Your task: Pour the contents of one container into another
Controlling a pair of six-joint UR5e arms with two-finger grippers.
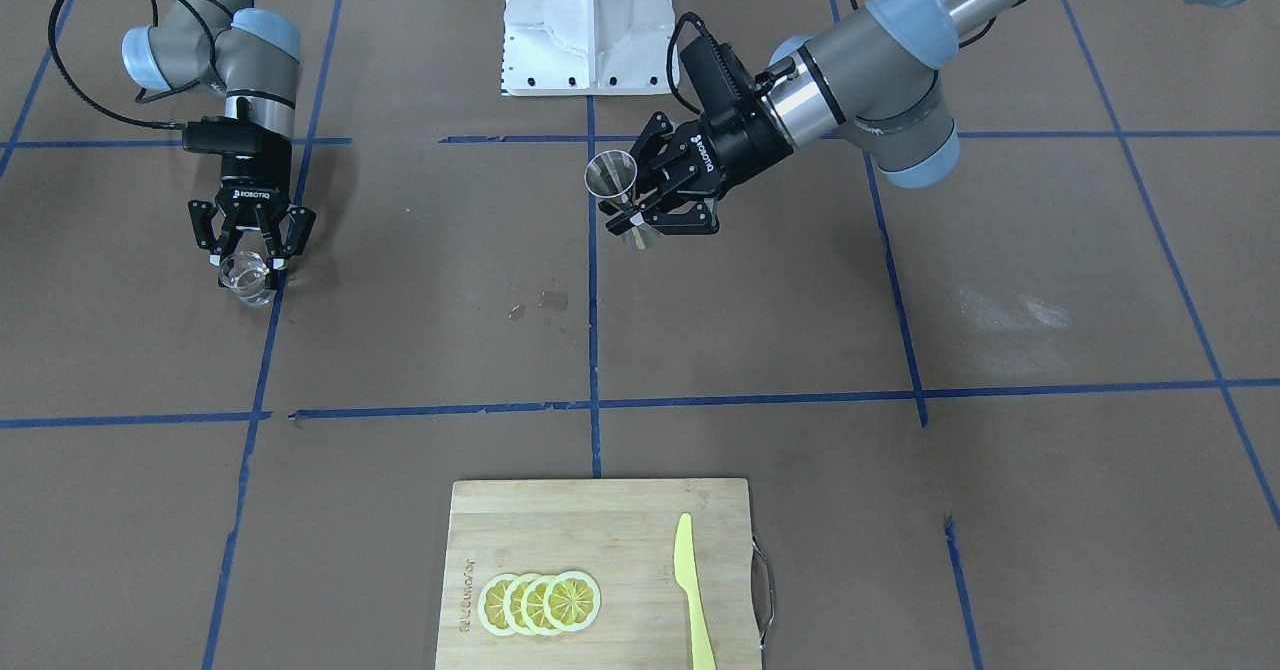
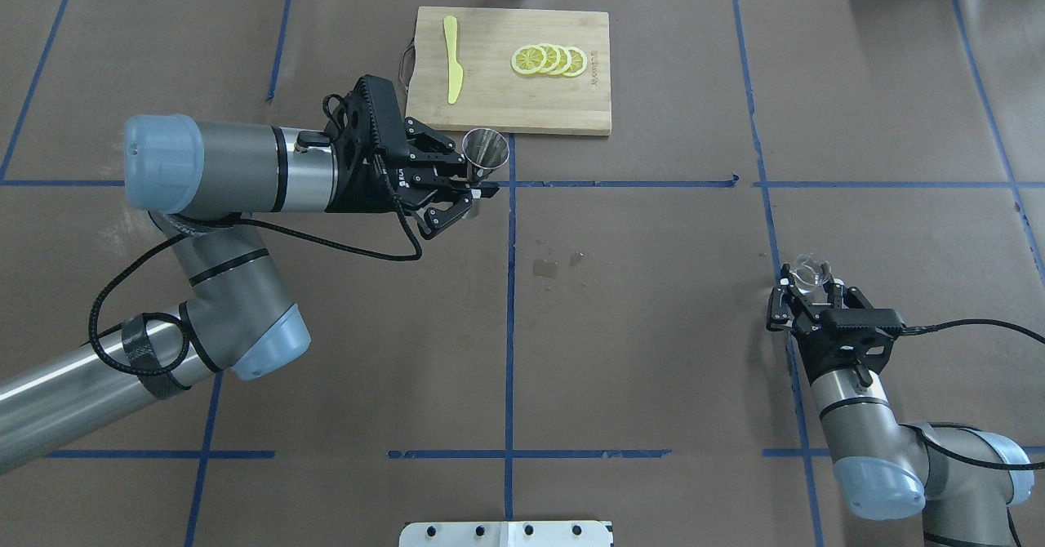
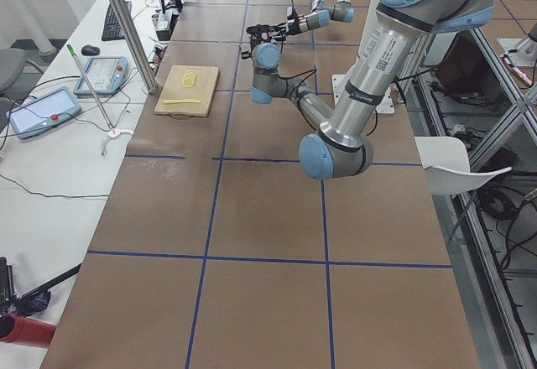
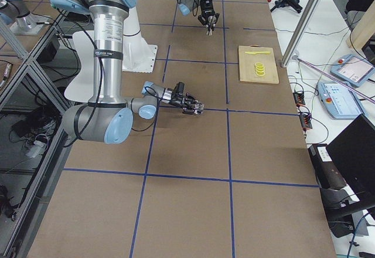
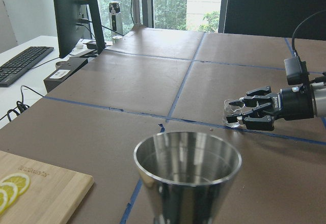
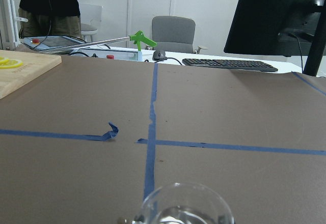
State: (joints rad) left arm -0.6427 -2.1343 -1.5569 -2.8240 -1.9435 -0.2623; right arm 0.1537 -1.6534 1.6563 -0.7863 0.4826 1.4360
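Observation:
The silver hourglass jigger (image 1: 614, 176) hangs upright above the table's middle, my left gripper (image 1: 633, 218) shut on its narrow waist. In the left wrist view its open upper cone (image 5: 187, 178) fills the lower centre. The overhead view shows the jigger (image 2: 486, 150) just short of the board, in the left gripper (image 2: 477, 191). Far off at the table's right side, the clear glass cup (image 1: 246, 278) sits low at the table surface between the fingers of my right gripper (image 1: 247, 264), which is shut on it. The cup's rim (image 6: 186, 203) shows at the bottom of the right wrist view.
A bamboo cutting board (image 2: 490, 98) at the table's far edge carries lemon slices (image 2: 549, 60) and a yellow plastic knife (image 2: 453, 69). Small wet spots (image 2: 555, 265) mark the brown paper near the centre. The robot's white base (image 1: 590, 20) stands at the near edge.

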